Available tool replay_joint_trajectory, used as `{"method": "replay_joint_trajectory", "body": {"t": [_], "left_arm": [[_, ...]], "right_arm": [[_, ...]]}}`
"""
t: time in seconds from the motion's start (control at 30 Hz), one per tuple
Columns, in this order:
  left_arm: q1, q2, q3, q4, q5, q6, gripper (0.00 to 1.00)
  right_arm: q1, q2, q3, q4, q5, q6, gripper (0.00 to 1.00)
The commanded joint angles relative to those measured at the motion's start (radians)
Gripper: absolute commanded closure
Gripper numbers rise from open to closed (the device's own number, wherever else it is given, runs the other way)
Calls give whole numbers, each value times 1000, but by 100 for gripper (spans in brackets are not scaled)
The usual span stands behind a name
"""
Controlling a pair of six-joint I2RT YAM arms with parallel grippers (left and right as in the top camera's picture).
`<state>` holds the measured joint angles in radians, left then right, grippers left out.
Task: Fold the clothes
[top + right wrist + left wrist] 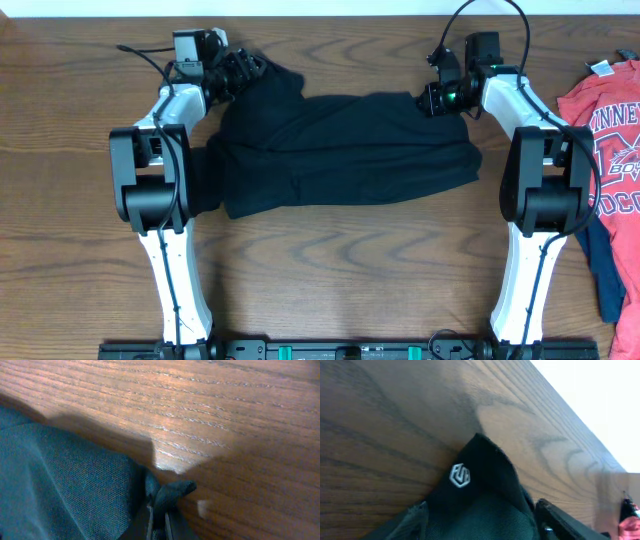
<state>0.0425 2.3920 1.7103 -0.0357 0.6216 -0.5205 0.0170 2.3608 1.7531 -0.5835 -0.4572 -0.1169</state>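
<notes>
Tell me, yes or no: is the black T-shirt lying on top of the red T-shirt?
No. The black T-shirt lies between the arms, while the red T-shirt sits apart at the table's right edge.

Two white-shelled robot arms with bulky black joint housings (140,180) run from a black base rail with green tabs (300,350), thin black cables looping behind each black two-finger pincer, left (245,72) and right (437,97).

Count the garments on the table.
3: black T-shirt centre, held by the right arm; red T-shirt at right edge; navy garment below it, partly hidden. More may lie out of frame.
</notes>
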Motion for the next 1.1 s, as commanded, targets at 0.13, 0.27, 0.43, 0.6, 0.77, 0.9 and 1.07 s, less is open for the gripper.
{"method": "replay_joint_trajectory", "body": {"t": [0.13, 0.27, 0.43, 0.6, 0.77, 0.9, 1.07], "left_arm": [[-28, 73, 3, 21, 7, -9, 27], [-26, 73, 3, 70, 6, -10, 26], [-29, 73, 3, 89, 14, -35, 69], [-29, 73, 3, 91, 48, -35, 94], [-28, 65, 3, 91, 67, -39, 94], [-26, 34, 3, 90, 79, -39, 94], [-26, -23, 3, 84, 78, -28, 94]], "right_arm": [[3, 74, -51, -58, 82, -12, 94], [3, 74, -51, -64, 82, -12, 94], [3, 74, -51, -68, 82, -12, 94], [3, 74, -51, -67, 82, -12, 95], [3, 74, -51, -65, 83, -12, 99], [2, 72, -48, -51, 83, -23, 99], [-11, 64, -10, -52, 83, -22, 99]]}}
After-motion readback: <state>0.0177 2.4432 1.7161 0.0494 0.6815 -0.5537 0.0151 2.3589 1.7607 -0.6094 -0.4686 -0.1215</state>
